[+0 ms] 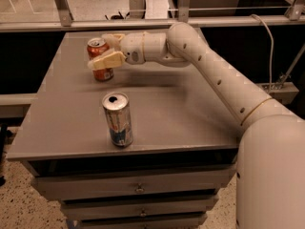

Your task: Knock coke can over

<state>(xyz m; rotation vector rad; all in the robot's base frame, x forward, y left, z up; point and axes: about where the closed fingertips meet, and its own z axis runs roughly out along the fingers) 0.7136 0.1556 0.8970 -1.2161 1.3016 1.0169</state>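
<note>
The coke can (pixel 97 48) is a short red-orange can with a silver top. It stands upright at the far left of the grey table (pixel 190 109). My gripper (pixel 106 49) reaches in from the right and is open. One cream finger (pixel 106 60) crosses in front of the can's middle and the other lies just behind the can's top right. The can's middle is hidden by the front finger. I cannot tell whether the fingers touch the can.
A taller silver-and-blue can (pixel 117 119) stands upright near the table's front edge. Drawers (pixel 139 189) sit under the tabletop. A metal rail (pixel 143 23) runs behind the table. My arm (pixel 214 75) spans the table's right side.
</note>
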